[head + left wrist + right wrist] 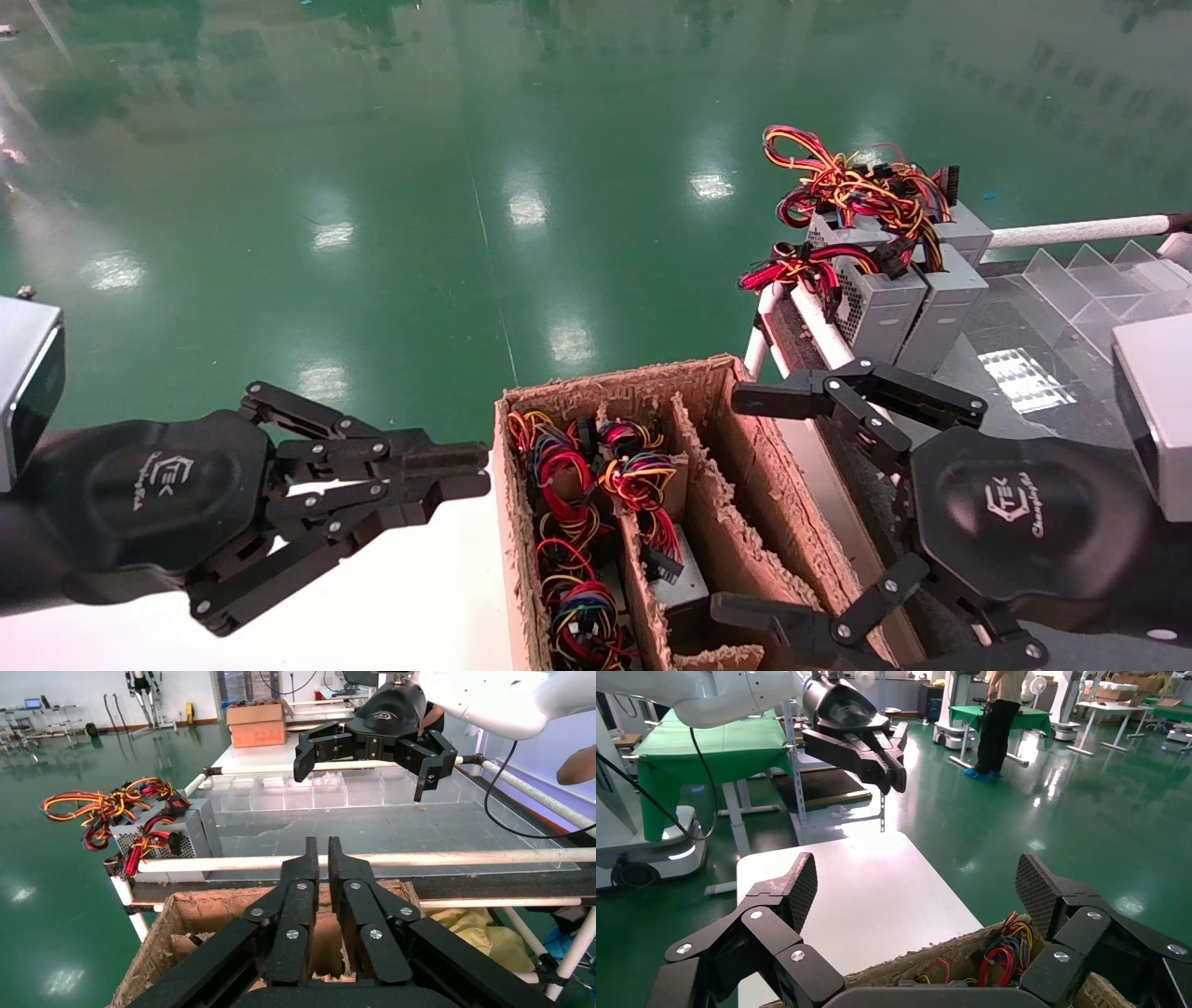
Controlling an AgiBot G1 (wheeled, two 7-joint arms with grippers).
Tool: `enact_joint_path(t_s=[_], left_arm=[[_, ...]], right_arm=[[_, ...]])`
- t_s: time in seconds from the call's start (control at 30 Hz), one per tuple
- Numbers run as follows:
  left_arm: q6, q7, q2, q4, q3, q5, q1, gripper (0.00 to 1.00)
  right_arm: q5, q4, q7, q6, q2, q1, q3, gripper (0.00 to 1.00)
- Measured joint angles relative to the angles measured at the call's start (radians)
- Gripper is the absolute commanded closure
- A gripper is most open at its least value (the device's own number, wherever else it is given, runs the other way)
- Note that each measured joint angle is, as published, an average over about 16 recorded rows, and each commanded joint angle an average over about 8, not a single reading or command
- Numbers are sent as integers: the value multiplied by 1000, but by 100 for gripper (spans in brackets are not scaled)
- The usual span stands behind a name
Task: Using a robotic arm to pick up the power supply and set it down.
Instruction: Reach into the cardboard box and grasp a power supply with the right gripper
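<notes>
A torn brown cardboard box [745, 466] with dividers holds wire bundles and a grey power supply [687, 585] in its middle slot. More grey power supplies [885, 308] with red, yellow and black wires stand at the far corner of the bench [184, 834]. My right gripper [740, 503] is open, its fingers straddling the box's right side with nothing between them; in the right wrist view [918, 888] coloured wires [1011, 948] lie below it. My left gripper [482, 471] hovers left of the box, shut and empty [320, 857].
A white table [400, 596] lies under the left arm. The dark bench [1024, 335] at the right has white rails [1071, 230] and clear plastic dividers [1099, 280]. Green floor lies beyond. A person [996, 720] stands far off.
</notes>
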Motion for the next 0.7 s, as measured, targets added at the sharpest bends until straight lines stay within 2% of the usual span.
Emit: enact_joint_path(t_s=[0.3, 0.57, 0.7], left_arm=[[0, 0, 0, 0, 0, 0, 0, 0], [0, 0, 0, 0, 0, 0, 0, 0], [0, 0, 0, 0, 0, 0, 0, 0]], right_arm=[[-56, -5, 13, 50, 2, 10, -13, 0], [-234, -19, 99, 153, -45, 58, -94, 0], [-354, -41, 154, 204, -97, 97, -158, 49]])
